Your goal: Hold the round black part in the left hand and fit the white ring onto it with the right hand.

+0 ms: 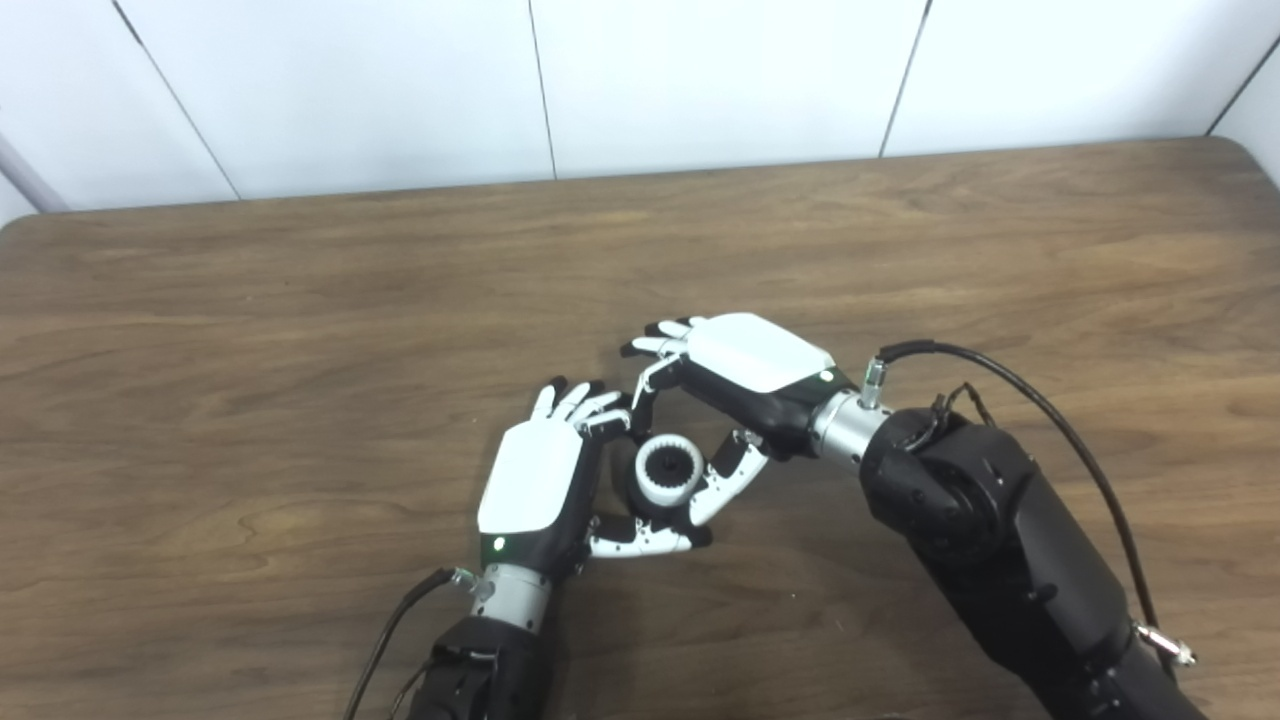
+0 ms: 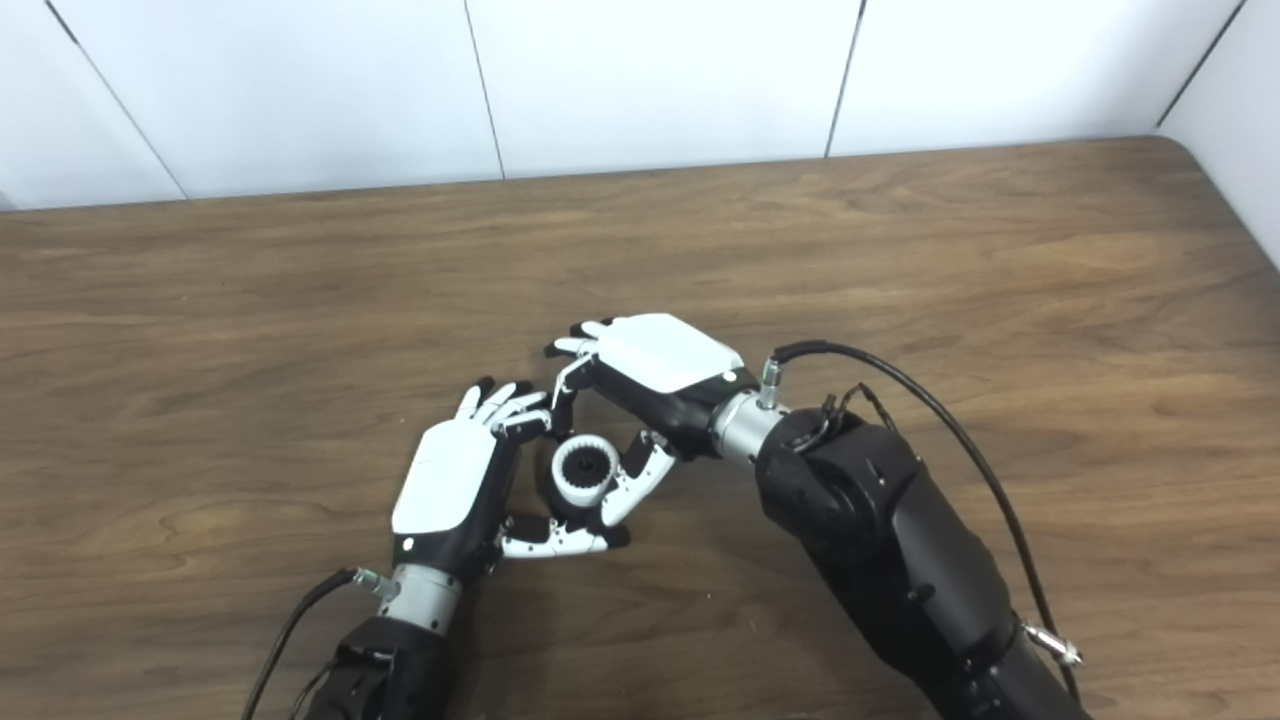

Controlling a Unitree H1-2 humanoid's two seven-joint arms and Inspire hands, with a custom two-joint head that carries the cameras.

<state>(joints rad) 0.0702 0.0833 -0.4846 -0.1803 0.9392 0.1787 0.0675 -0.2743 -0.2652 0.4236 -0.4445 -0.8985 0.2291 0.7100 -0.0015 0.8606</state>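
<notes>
Both hands [image 1: 668, 505] cup white ring [image 1: 668, 472], bore seemingly facing up.

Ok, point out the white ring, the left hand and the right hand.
white ring [image 1: 668, 477]: left eye view, on its toothed white rim.
left hand [image 1: 530, 478]: left eye view, on its white back cover.
right hand [image 2: 665, 352]: right eye view, on its white back cover.

Both hands, left hand [image 1: 530, 480] and right hand [image 1: 745, 365], have glossy white back plates, silver wrists, chunky black forearms and black cables.
</notes>
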